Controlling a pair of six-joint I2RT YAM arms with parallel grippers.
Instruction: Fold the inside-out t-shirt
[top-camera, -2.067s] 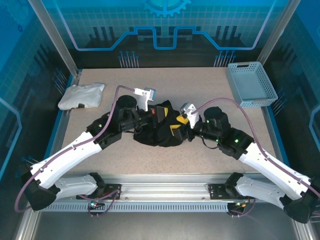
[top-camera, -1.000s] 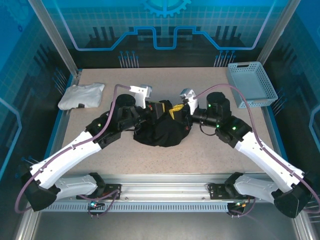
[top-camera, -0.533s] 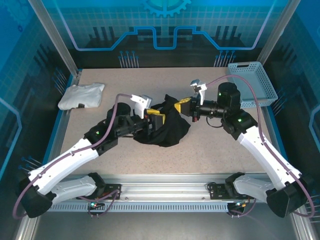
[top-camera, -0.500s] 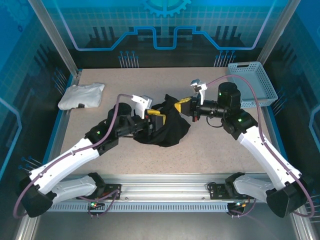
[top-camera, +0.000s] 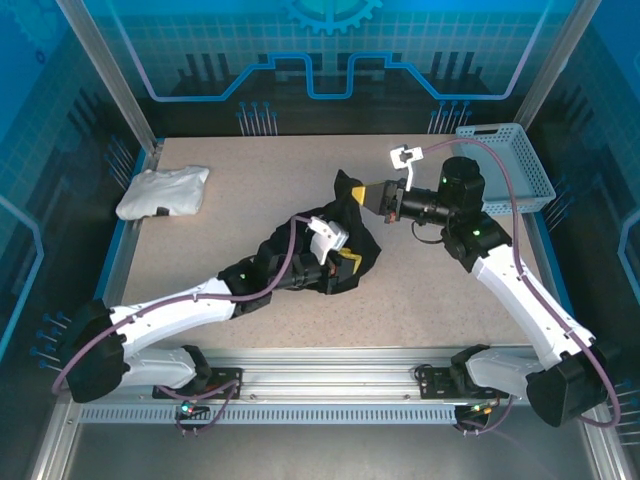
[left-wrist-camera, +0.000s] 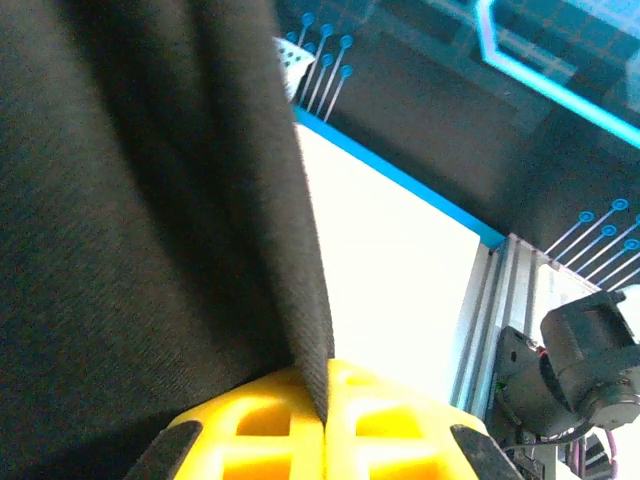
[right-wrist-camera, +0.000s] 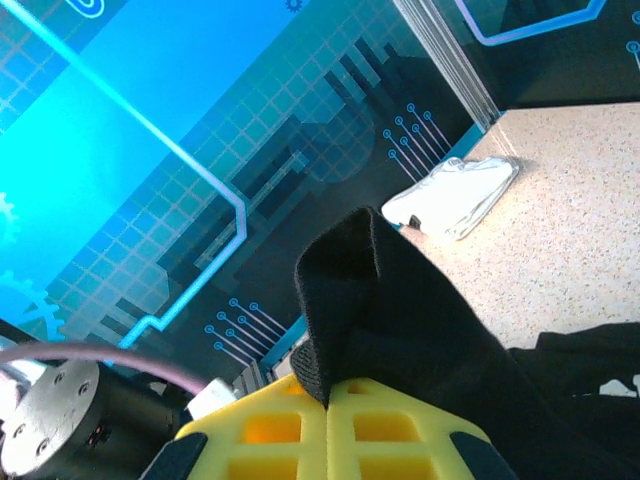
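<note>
The inside-out t-shirt is a bunched black heap at mid-table. My right gripper is shut on an upper corner of the cloth and holds it raised. The right wrist view has the black cloth pinched between the yellow fingers of the right gripper. My left gripper is shut on the heap's near right edge. In the left wrist view a taut fold of the t-shirt runs into the closed left gripper.
A white folded garment lies at the table's back left, also in the right wrist view as the white garment. A grey basket stands at the back right. Bare tabletop lies behind the shirt.
My left gripper, already shut, moved down and a little toward the near right. The right gripper pulled its corner up and back to the right.
</note>
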